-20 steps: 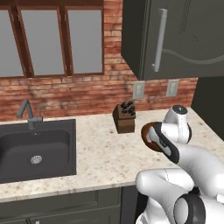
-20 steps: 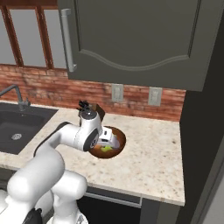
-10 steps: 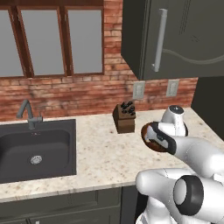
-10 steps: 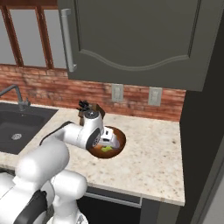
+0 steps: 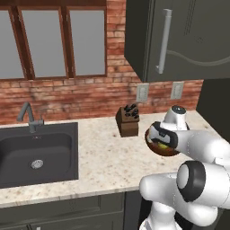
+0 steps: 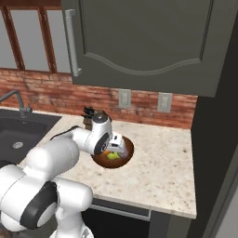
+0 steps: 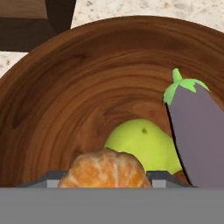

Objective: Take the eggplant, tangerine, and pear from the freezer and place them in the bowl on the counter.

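Your claw (image 7: 105,177) hangs low inside the round reddish-brown wooden bowl (image 7: 65,96), jaws closed narrow on the small orange tangerine (image 7: 105,171), so release drops it straight in. Yellow-green pear (image 7: 142,144) sits on the bowl floor just beyond; dark purple eggplant with green cap (image 7: 194,131) leans on the right wall. Bowl rests on the beige speckled tabletop (image 5: 103,157), right of the knife block (image 5: 128,121).

A: Item, arm. Pose?
B: White, dark joints; rises at 5 o'clock in the left base view, elbow bent, forearm reaching toward 9 o'clock, wrist tipped downward.
A: Item, tool (image 5: 158,138). State?
B: Fingers closed on the tangerine (image 7: 105,169), held at 6 o'clock in the hand view, low inside the bowl (image 7: 65,100).
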